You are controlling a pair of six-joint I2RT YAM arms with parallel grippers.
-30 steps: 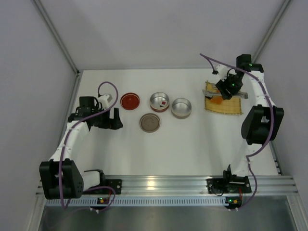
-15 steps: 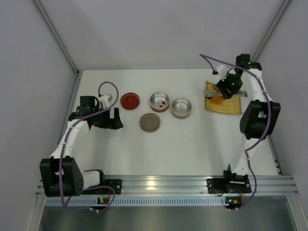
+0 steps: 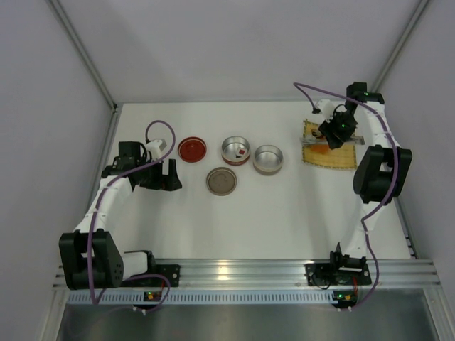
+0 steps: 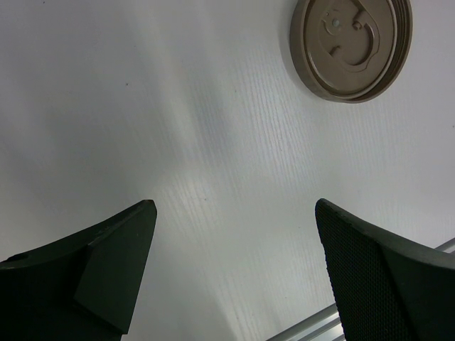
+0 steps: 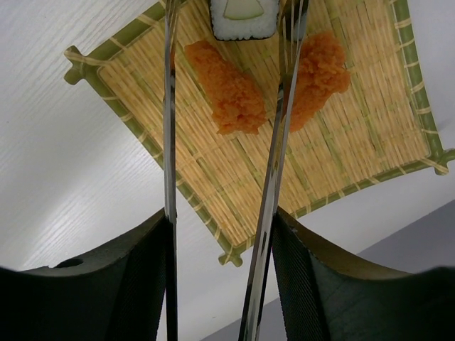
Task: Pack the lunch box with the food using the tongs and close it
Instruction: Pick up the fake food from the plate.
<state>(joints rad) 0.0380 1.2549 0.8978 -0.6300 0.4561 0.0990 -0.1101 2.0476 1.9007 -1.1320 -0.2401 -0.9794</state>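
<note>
My right gripper is shut on the tongs, one silver arm against each finger, and hovers over the yellow woven mat. The tong tips straddle an orange food piece. A second orange piece lies just outside the right arm, and a white roll sits between the arms near the tips. In the top view this gripper is at the mat at far right. The lunch box tin at centre holds one small red-and-white piece. My left gripper is open above bare table.
A second silver tin stands next to the first. A red lid lies to their left and a brown lid in front, also seen as the brown lid ahead of my open left gripper. Walls enclose the table.
The right gripper has come down slightly over the mat with the tongs still in it. The left arm has not moved.
</note>
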